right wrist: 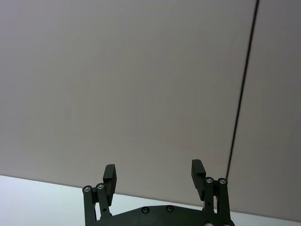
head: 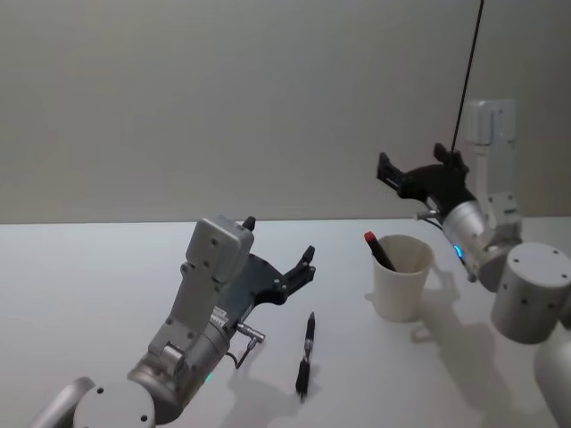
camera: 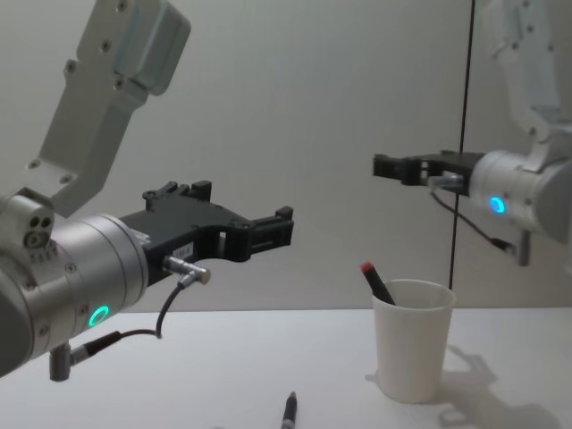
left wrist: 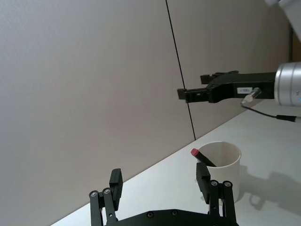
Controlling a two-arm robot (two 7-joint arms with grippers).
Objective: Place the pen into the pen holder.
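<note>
Overhead, the black pen point(head: 305, 355) lies on the desk point(head: 89, 294) near my left fingers point(head: 308, 259), spread wide and empty, while the paper-cup pen holder point(head: 401, 281), a red-capped pen point(head: 378, 250) inside, stands below my right fingers point(head: 385, 167); each wrist camera shows its own fingers parted wide, and from the chest the black pen's tip lies left of the holder.

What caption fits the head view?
Left end effector hovers by a black pen; right end effector hangs high near the pen holder containing a red-capped pen.

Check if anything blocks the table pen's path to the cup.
Nothing visible does. The pen lies on bare table left of the pen holder. A second pen leans inside, leaving room. The left gripper hovers open near the pen; the right gripper hangs open above the holder.
</note>
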